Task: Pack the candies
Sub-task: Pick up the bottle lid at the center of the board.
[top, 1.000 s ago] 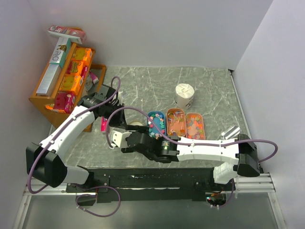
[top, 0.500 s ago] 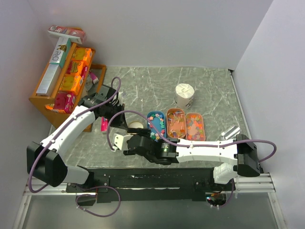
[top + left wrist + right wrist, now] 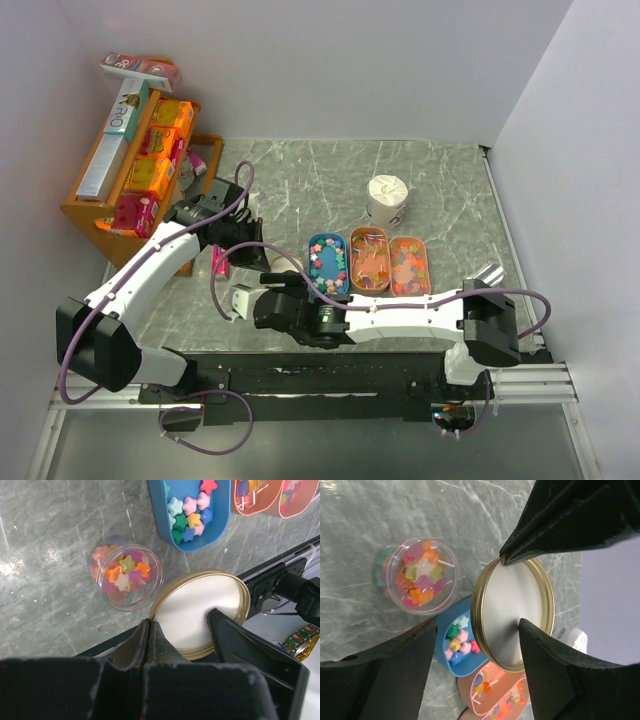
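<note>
Left end effector (image 3: pixel 181 621) clamps the lid (image 3: pixel 200 595) rim, jar (image 3: pixel 159 576) of candies (image 3: pixel 122 575) just beside; right end effector (image 3: pixel 476 626) spread apart.

the grey marbled table (image 3: pixel 440 190) is carrying a clear jar (image 3: pixel 125 577), a blue tray (image 3: pixel 220 522) beside two orange trays (image 3: pixel 352 255), a white paper cup (image 3: pixel 385 212) and a pink packet (image 3: pixel 217 262)

Clear glossy plastic jar (image 3: pixel 150 592) — smooth candies (image 3: pixel 122 575) inside; the lid (image 3: pixel 195 615) has a brassy metal rim, matt white face; table (image 3: pixel 50 540) — polished marble look.
</note>
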